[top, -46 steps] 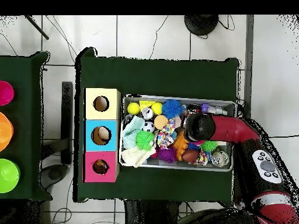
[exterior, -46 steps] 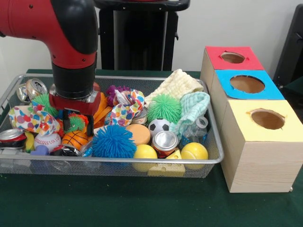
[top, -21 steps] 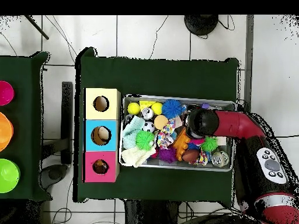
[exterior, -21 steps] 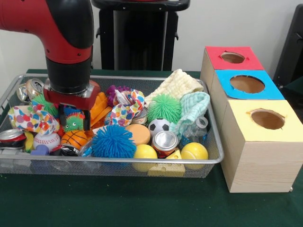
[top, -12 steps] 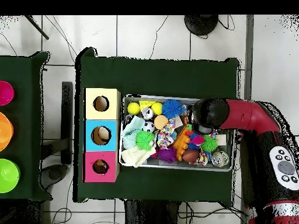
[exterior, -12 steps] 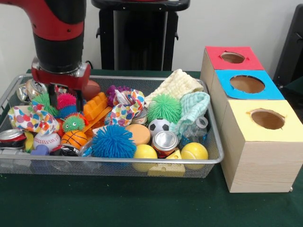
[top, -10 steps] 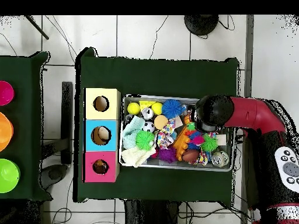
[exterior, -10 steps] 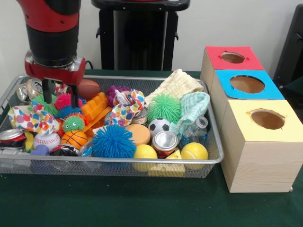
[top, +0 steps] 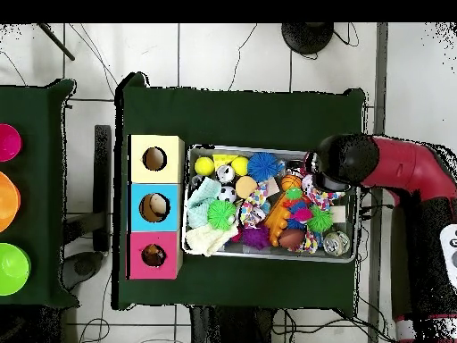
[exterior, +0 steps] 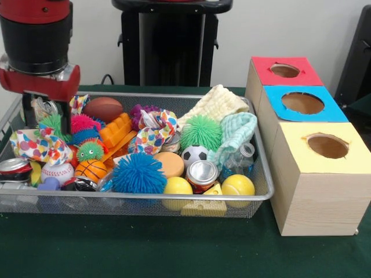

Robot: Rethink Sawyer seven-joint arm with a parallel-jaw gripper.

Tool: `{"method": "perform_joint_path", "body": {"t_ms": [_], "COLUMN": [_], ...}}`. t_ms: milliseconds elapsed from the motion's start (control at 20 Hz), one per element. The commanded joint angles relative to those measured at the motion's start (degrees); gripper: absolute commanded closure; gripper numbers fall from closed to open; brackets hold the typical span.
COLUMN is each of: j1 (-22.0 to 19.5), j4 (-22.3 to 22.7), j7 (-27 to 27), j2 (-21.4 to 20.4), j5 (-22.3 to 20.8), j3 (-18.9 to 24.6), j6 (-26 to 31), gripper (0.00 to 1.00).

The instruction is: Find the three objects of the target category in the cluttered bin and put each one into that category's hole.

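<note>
Red arm [exterior: 36,11], black wrist band, red flange.

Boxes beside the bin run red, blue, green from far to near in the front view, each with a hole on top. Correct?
Not quite. The nearest box has a yellow top, not green; the front view shows it. The order is red box, blue box, then yellow, each with a hole on top, standing beside the wire bin.
</note>
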Motion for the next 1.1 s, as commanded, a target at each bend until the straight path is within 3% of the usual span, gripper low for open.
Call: {"method": "perform_joint_path", "body": {"t_ms": [50, 250, 500, 800, 1100], "j1": [-1.42, -1.96, -2.51, -3.11, -4.73], "j4": [-6.11, -8.62, -8.70, -6.43, 0.00], "j7": [-20.50, -22.14, -22.61, -22.78, -21.16], "j2": [4.84, 6.80, 8.24, 9.46, 7.15], "j5": [-3.41, -4.09, -4.48, -4.45, -3.46], "j3": [4.96, 5.35, 5.28, 5.00, 4.35], "j6": [4.51, 4.52, 2.70, -0.01, -2.73], "gripper": [0.00, 0.00, 0.00, 0.00, 0.00]}}
